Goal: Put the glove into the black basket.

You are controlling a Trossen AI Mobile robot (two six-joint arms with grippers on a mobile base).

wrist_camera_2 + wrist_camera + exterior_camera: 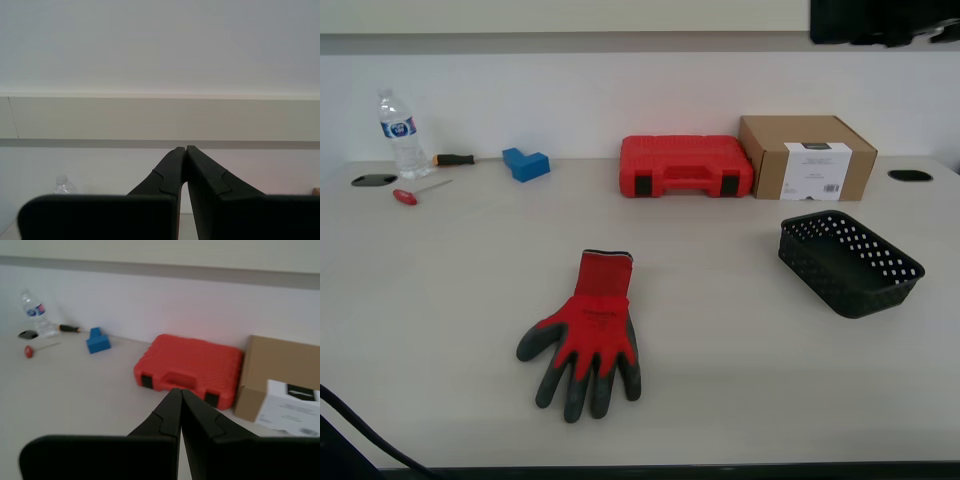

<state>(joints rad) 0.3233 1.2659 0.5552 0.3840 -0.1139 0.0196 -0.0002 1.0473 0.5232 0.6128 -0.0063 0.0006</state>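
The red glove [587, 330] with dark grey fingertips lies flat on the table, cuff toward the wall, fingers toward the front edge, left of centre in the exterior view. The black perforated basket [850, 262] stands empty on the exterior view's right. Only my first gripper shows in the exterior view. My first gripper [180, 391] is shut and empty, raised and facing the red tool case. My second gripper [186, 149] is shut and empty, facing the wall. The glove and basket are out of both wrist views.
A red tool case [686, 166] and a brown cardboard box [807, 157] stand by the wall. A water bottle [400, 135], a blue block [526, 163] and two screwdrivers [418, 191] lie at the back on the exterior view's left. Two grommet holes [909, 175] are in the table.
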